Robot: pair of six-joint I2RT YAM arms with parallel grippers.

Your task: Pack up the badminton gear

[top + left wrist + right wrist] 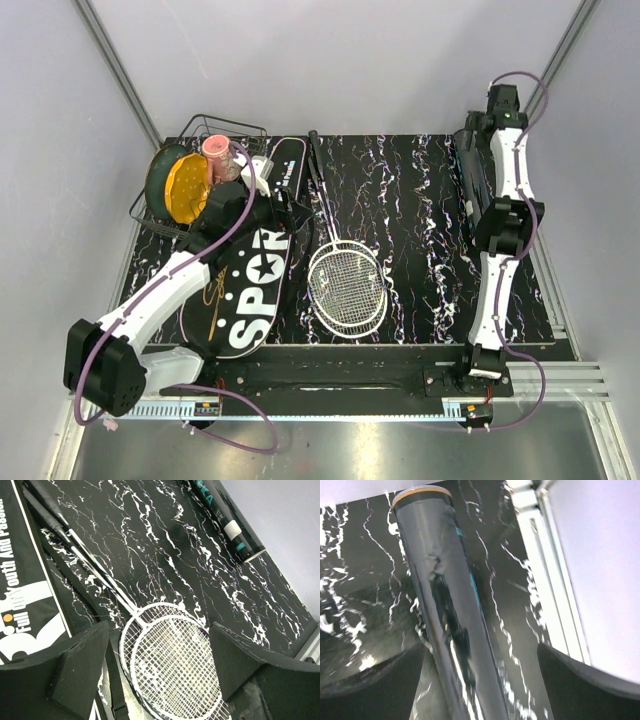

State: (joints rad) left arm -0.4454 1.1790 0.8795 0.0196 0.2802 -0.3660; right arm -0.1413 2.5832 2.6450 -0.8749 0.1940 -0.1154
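Top: soft flat bag [250, 290] lies just left of rackets [347, 288]; tube [466, 172] at the surface's [420, 200] right edge.
Left wrist: left fingers [80, 665] spread, empty, over the strung heads.
Right wrist: right fingers [580, 685] wide open, straddling the glossy round tube. Centre before closing, it'll likely roll.

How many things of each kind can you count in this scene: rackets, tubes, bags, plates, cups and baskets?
Rackets: 2, heads overlapping
Tube: 1
Bag: 1
Plates: 2, one yellow, one green
Cup: 1
Basket: 1
Total: 8
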